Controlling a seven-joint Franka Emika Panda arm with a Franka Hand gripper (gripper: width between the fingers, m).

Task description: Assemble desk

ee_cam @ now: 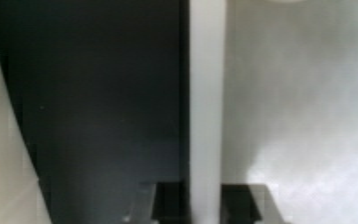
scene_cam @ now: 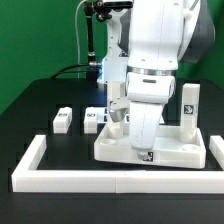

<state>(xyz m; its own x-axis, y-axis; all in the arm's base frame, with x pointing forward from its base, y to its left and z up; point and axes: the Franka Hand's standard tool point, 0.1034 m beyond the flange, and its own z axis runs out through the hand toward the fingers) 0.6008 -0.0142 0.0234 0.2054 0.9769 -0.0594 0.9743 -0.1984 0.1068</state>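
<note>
1. Exterior view: The big white arm (scene_cam: pixel 150 60) fills the middle and top of the frame. It reaches down to the white tabletop (scene_cam: pixel 185 152), which lies flat at the lower right.
2. Two legs stand up straight on the tabletop, one at the right of the frame and one at the back left, partly behind the arm.
3. Two loose legs (scene_cam: pixel 62 121) (scene_cam: pixel 92 119) lie on the black table (scene_cam: pixel 40 95), left of the middle. They are near each other and apart from the tabletop.
4. The low white border wall (scene_cam: pixel 30 165) runs along the bottom and up the left side. The tabletop sits just beside it.
5. The arm hides its own fingers here, so this view does not show what they are doing.
6. Wrist view: The gripper (ee_cam: pixel 208 200) is at the bottom middle. Its dark fingers (ee_cam: pixel 172 205) are pinched close together.
7. A thin white strip (ee_cam: pixel 206 90) runs from between them up to the top of the frame. It is black to the left of it and pale grey to the right. It looks like an edge of the tabletop, but I cannot tell if the fingers are really holding it.
8. My guess: two legs are on and more have to go on. The arm seems to be nudging or steadying the tabletop.
9. Next it would need to lift up, open its fingers wide and go left to a loose leg. Then it would grab the leg, stand it in a corner hole and twist it in.
</note>
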